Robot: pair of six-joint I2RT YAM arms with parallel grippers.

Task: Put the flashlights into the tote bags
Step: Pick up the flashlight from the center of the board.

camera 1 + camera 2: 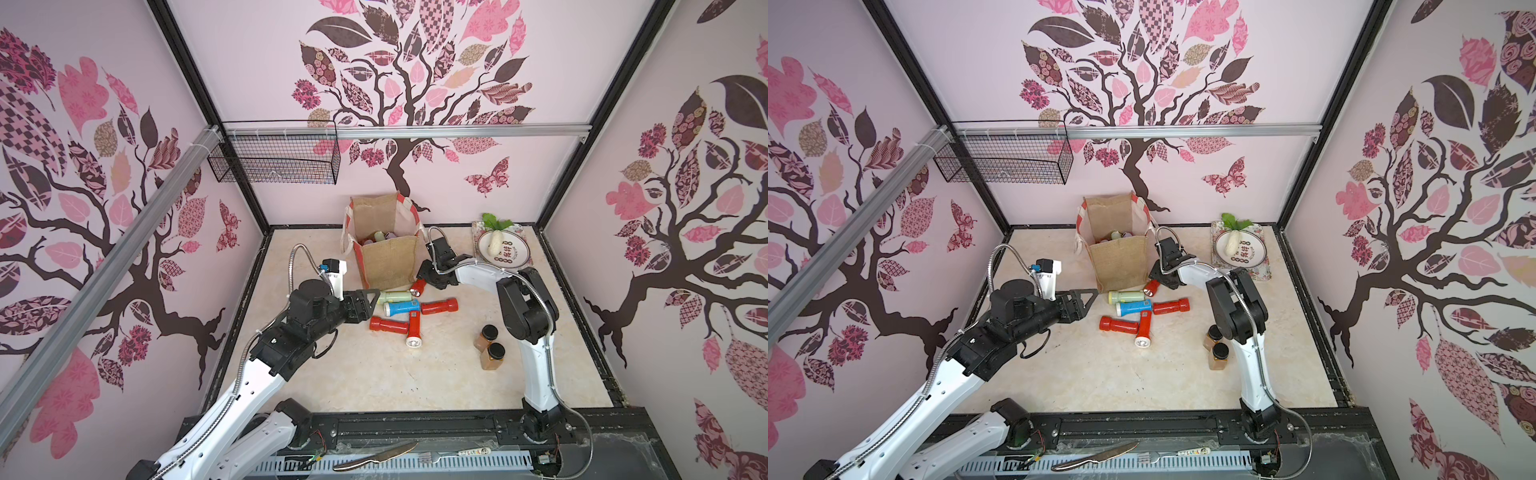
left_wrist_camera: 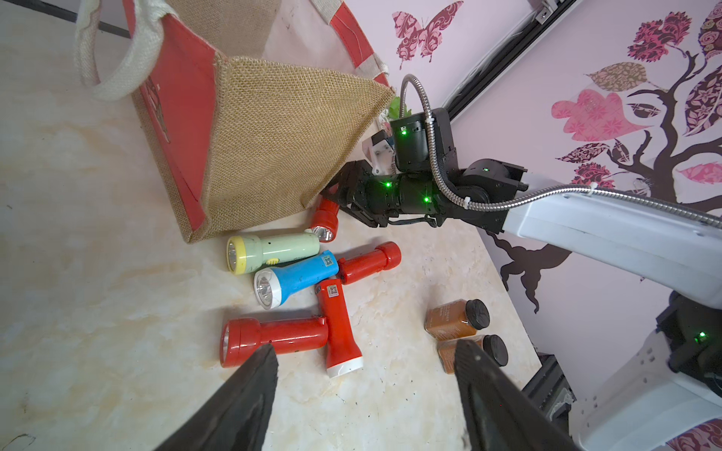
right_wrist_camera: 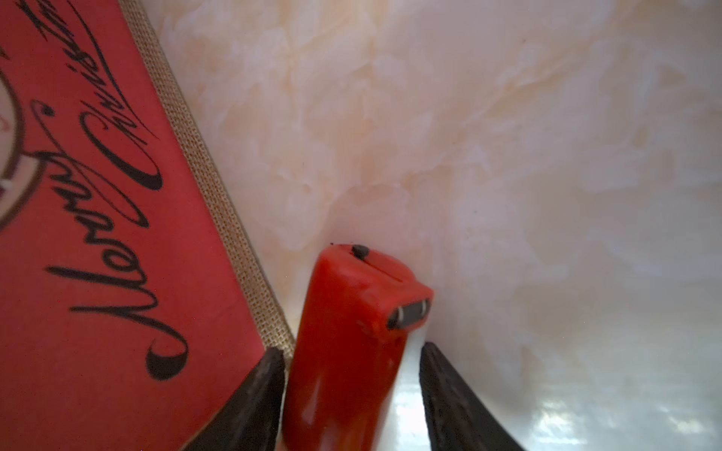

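The tan burlap tote bag (image 1: 388,257) (image 2: 265,148) stands open at the back, with a few flashlights (image 1: 380,237) inside. Several flashlights lie in front of it: pale green (image 1: 395,296), blue (image 1: 401,308) and red ones (image 1: 439,306) (image 1: 388,324) (image 1: 414,328). My right gripper (image 1: 423,280) (image 3: 351,349) is low at the bag's right corner. Its jaws straddle a small red flashlight (image 3: 351,332) (image 1: 418,287); one finger touches it and a gap shows at the other. My left gripper (image 1: 372,303) (image 2: 366,347) hovers open and empty just left of the pile.
Two amber jars with black lids (image 1: 488,334) (image 1: 493,355) stand right of the pile, beside the right arm. A plate (image 1: 515,253) holding a white radish sits on a tray at the back right. A wire basket (image 1: 274,158) hangs on the back wall. A knife (image 1: 374,455) lies on the front rail.
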